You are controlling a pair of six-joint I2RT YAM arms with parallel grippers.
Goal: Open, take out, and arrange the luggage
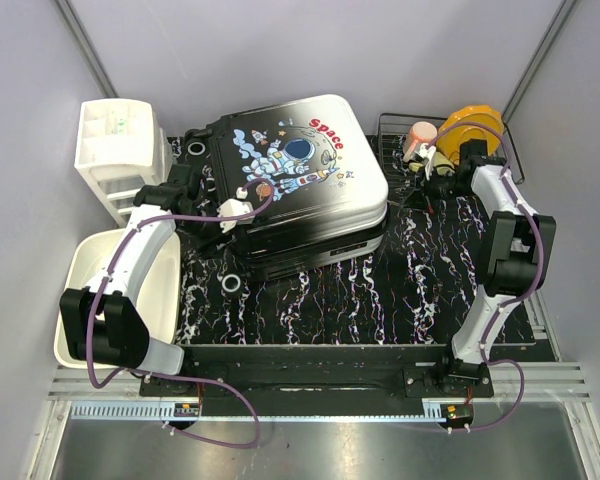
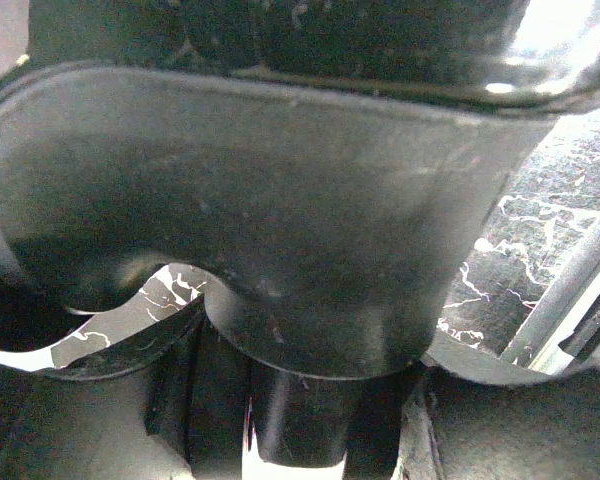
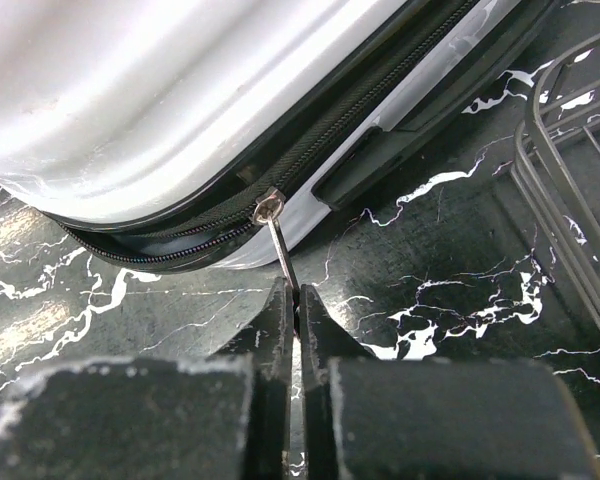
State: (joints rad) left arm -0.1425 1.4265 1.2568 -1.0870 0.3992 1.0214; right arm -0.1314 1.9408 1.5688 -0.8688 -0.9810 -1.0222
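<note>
Where the overhead camera takes in the whole table, a white drawer unit [image 1: 115, 150] and a white tub [image 1: 80, 290] stand at the far left, and the left gripper [image 1: 202, 205] sits against the left end of the suitcase [image 1: 300, 185]. The suitcase lies flat in the middle of the black marbled table [image 1: 380, 290], astronaut print up. From above I cannot tell how the left jaws stand, and the left wrist camera shows only dark moulded plastic pressed close, with a sliver of table beneath. To the right, a wire basket [image 1: 398, 135] stands at the far corner, and the right gripper [image 1: 435, 185] is between it and the suitcase. Only the right wrist camera shows the detail there: the right fingers [image 3: 280, 320] are pinched tight on the metal zip pull [image 3: 278, 240] at the suitcase's rounded corner.
</note>
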